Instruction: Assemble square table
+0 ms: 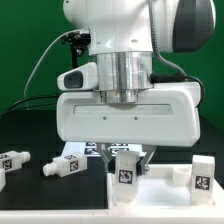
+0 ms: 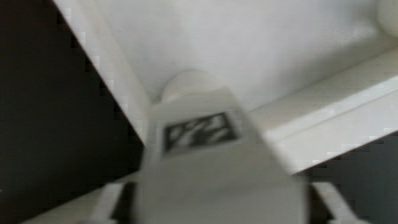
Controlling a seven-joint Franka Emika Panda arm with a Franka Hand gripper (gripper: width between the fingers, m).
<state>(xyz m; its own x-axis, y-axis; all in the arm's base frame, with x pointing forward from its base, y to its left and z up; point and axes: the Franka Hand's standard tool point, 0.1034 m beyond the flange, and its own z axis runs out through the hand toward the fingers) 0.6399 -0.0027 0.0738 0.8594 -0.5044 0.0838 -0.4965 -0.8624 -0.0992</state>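
Black tabletop [image 1: 30, 135], green backdrop [image 1: 20, 40], black cables [image 1: 42, 62] at the exterior view's left, perhaps the marker board [image 1: 88, 150], mostly hidden

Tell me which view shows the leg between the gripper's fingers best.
The wrist view: the leg fills the frame, with its tag large. The exterior view shows it small, in plain view between the gripper's fingers.

A white blocky plastic leg [image 2: 208, 175] fills the middle, close and blurred, with a black-and-white square tag [image 2: 198, 130] on its face. The tool [image 2: 214, 205] grips its sides. Beyond it lies a white plastic square slab [image 2: 267, 45] with a raised rim, on the dark bench [image 2: 45, 120].
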